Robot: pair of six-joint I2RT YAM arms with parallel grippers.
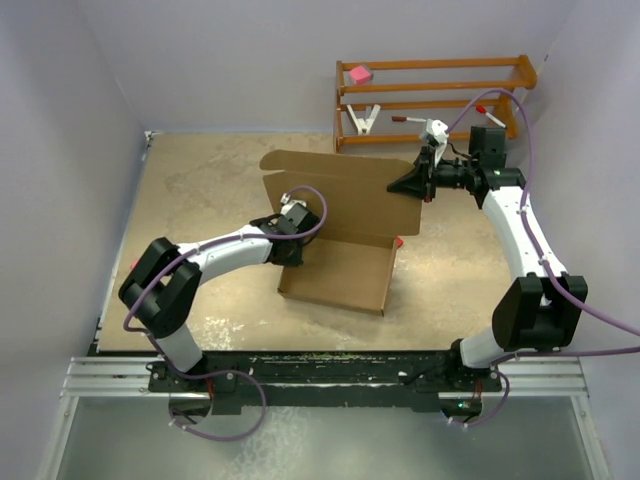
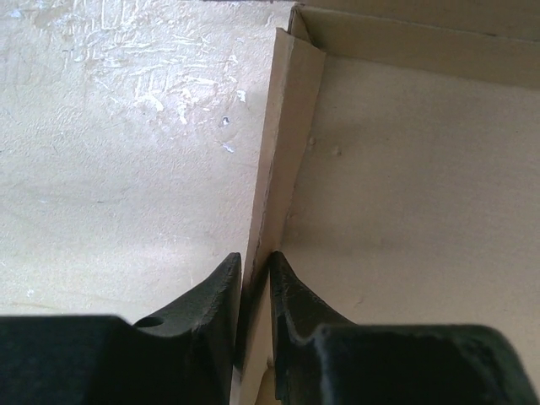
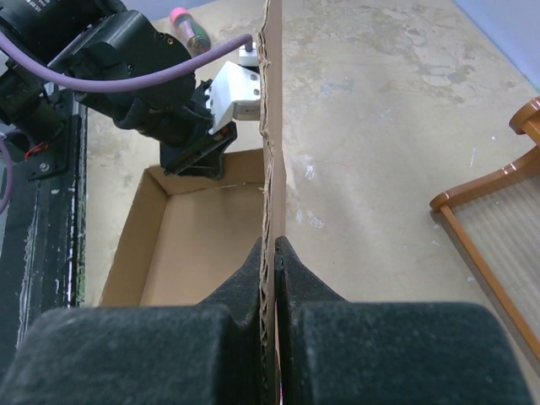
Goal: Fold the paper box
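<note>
Box: the box (image 1: pixel 335 272) lies near the middle of the table (image 1: pixel 200 190), between the two arms, its long side running left to right.
Done: the bottom half looks formed. It is a shallow tray with its near, left and right walls standing.
Lid: the lid (image 1: pixel 340 190) stands upright along the far edge of the tray, not yet lowered.
Left gripper: the left gripper (image 2: pixel 256 263) sits astride the left wall (image 2: pixel 283 143), about midway along it, one finger outside and one inside. The tips lie close against the cardboard. Whether they squeeze it or only bracket it, I cannot tell.
Right gripper: the right gripper (image 3: pixel 272 246) is clamped on the right edge of the lid and holds it on end.
Left: the lid probably has to swing down toward the near side, and its flaps go into the tray. The lid's own side flaps are hard to make out.
Progress: by my reckoning past halfway; only the closing remains.
</note>
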